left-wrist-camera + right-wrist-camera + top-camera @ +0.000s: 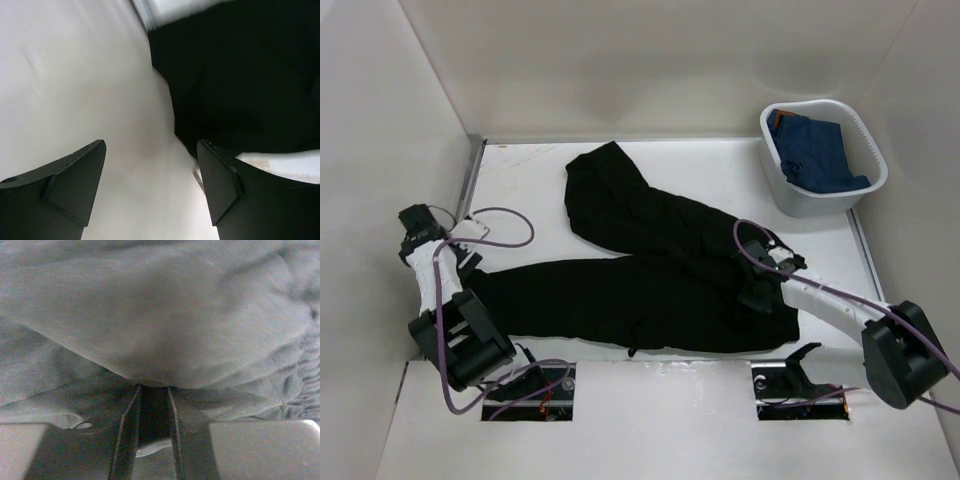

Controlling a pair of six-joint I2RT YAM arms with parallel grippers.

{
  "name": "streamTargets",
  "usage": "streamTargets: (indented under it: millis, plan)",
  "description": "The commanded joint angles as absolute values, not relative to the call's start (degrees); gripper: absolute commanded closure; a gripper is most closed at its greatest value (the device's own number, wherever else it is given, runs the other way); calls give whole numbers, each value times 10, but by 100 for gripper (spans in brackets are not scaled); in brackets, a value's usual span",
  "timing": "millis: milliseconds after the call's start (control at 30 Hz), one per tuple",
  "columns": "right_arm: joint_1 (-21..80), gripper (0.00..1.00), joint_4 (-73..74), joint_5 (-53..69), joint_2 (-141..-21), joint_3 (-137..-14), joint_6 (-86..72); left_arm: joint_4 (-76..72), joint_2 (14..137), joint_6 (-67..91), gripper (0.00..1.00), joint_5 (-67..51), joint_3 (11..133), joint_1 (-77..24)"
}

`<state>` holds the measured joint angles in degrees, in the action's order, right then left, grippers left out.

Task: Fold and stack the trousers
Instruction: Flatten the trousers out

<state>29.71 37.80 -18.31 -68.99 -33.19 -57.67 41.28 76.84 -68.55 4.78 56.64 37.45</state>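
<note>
From above, the trousers [650,270] are seen spread in a V on the table [520,180], waist under the right gripper [757,290], one hem beside the left gripper [470,258]. In the left wrist view, the jaws are held wide apart, nothing between. In the right wrist view, they are nearly closed, seemingly at a fold. Soft, limp cloth is judged best taken at waistband and hem corners.

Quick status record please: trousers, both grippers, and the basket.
trousers: black soft-fabric trousers spread out on the white table, legs splayed in a V
left gripper: open, over bare table beside one leg end
right gripper: part open, low at the fabric near the waist
basket: white plastic basket, far right corner, holding a blue garment
</note>
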Motion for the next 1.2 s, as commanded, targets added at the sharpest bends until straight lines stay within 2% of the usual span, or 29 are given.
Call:
streamTargets:
  millis: [0,33,200,267,333,367,433,467,533,567,667,767,800,833,933,1000,1067,1167]
  plan:
    - [304,68,354,-193,-745,-380,-480,330,814,-688,27,40,567,319]
    - [311,68,366,-185,-775,-401,-433,319,866,-713,27,47,574,299]
    - [362,69,430,-156,-818,-448,-406,331,968,-756,33,67,599,265]
    - [384,69,448,-152,-813,-459,-438,333,998,-751,45,89,611,255]
    - [392,68,442,-143,-807,-453,-473,333,1015,-743,62,98,613,251]
    - [386,69,434,-147,-804,-450,-483,330,1025,-738,71,100,612,248]
    - [344,72,419,-156,-796,-446,-483,323,1035,-730,83,108,611,247]
    - [323,74,415,-159,-793,-445,-480,313,1039,-721,86,112,612,247]
    - [231,81,408,-191,-763,-435,-449,302,1036,-709,86,117,613,247]
    - [200,81,409,-203,-752,-433,-426,299,1030,-701,86,117,613,246]
    - [118,81,417,-221,-739,-432,-342,310,995,-685,79,108,605,235]
    - [86,77,411,-215,-721,-439,-312,317,947,-687,55,98,584,218]
    - [85,74,409,-213,-714,-449,-304,322,924,-689,42,98,589,211]
    - [85,72,410,-211,-711,-458,-301,326,911,-685,36,97,600,211]
    - [97,68,415,-214,-697,-486,-279,349,874,-662,28,59,681,204]
    - [90,64,417,-207,-666,-498,-277,380,872,-617,26,6,790,189]
    - [64,62,411,-202,-645,-501,-271,388,892,-572,25,-45,859,164]
    - [17,50,380,-199,-637,-503,-247,381,973,-455,21,-142,961,99]
